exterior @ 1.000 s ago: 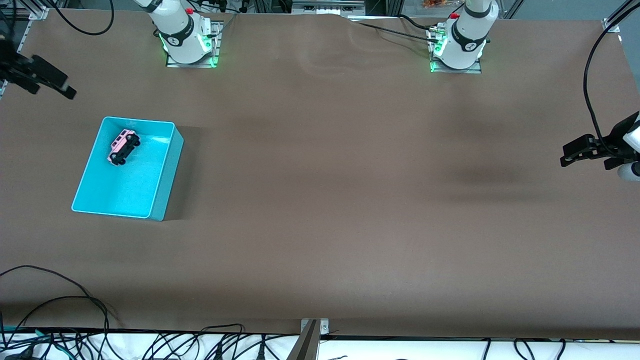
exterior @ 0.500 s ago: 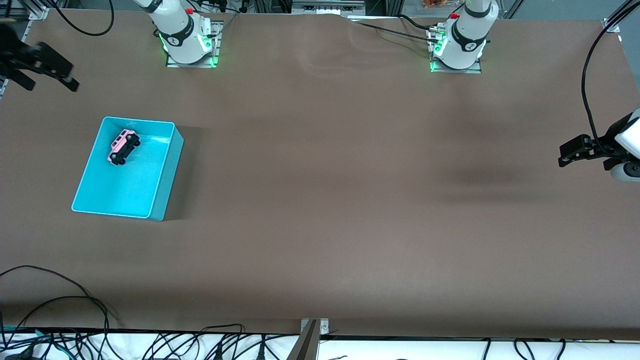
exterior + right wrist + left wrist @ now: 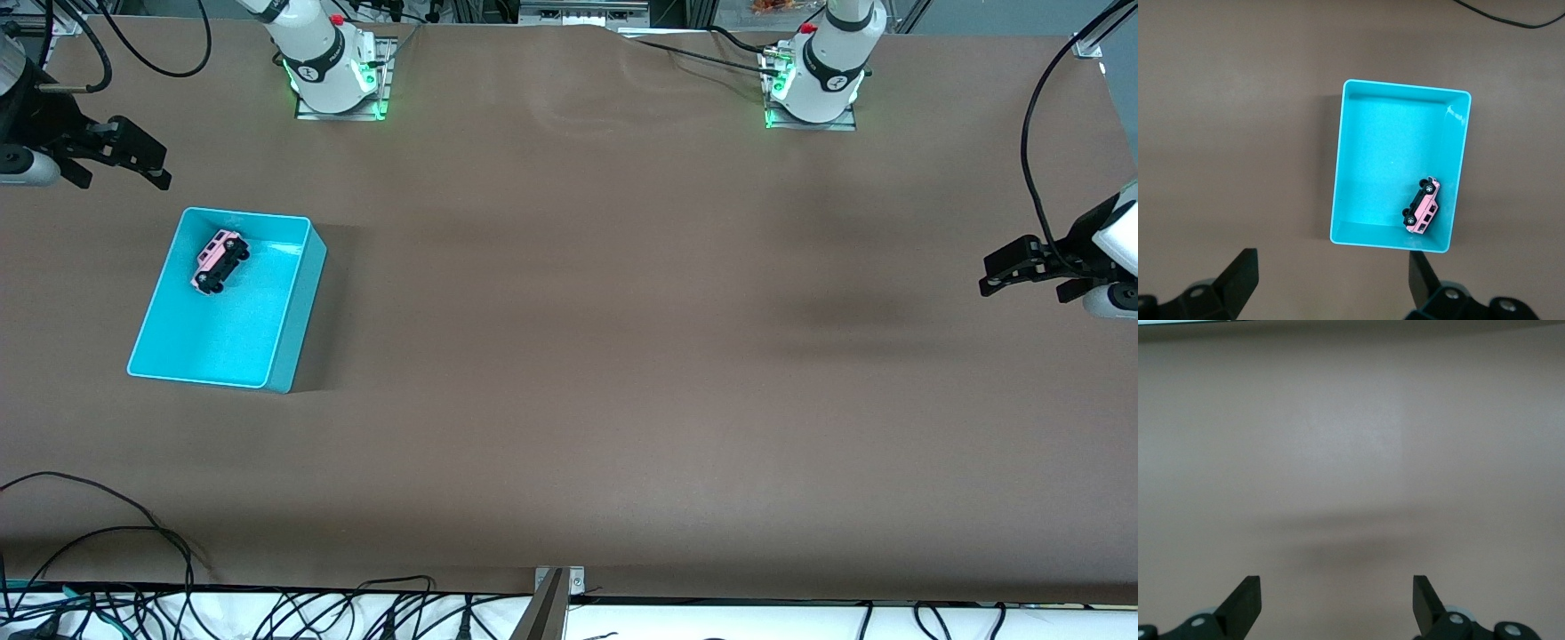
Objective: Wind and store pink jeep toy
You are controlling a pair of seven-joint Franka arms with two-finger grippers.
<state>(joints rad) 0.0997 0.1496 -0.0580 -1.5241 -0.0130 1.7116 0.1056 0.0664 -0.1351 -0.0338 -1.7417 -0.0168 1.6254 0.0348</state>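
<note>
The pink jeep toy [image 3: 220, 260] lies tipped on its side inside the turquoise bin [image 3: 293, 302], in the corner farthest from the front camera, toward the right arm's end of the table. The right wrist view looks straight down on the jeep [image 3: 1423, 207] and the bin [image 3: 1385, 160]. My right gripper [image 3: 124, 176] hangs open and empty over bare table beside the bin's corner; its fingers [image 3: 1245, 267] frame the mat just outside the bin. My left gripper [image 3: 1022, 286] is open and empty over the table's edge at the left arm's end, seeing only mat [image 3: 1336, 593].
Both arm bases [image 3: 333, 76] [image 3: 813, 84] stand along the edge farthest from the front camera. Loose black cables [image 3: 133, 533] lie at the edge nearest that camera, and a metal bracket [image 3: 556, 587] sits at its middle. Brown mat covers the table.
My right gripper has swung a little toward the bin and turned, its wrist coming into view. My left gripper has crept slightly inward over the table. The jeep and bin have not moved.
</note>
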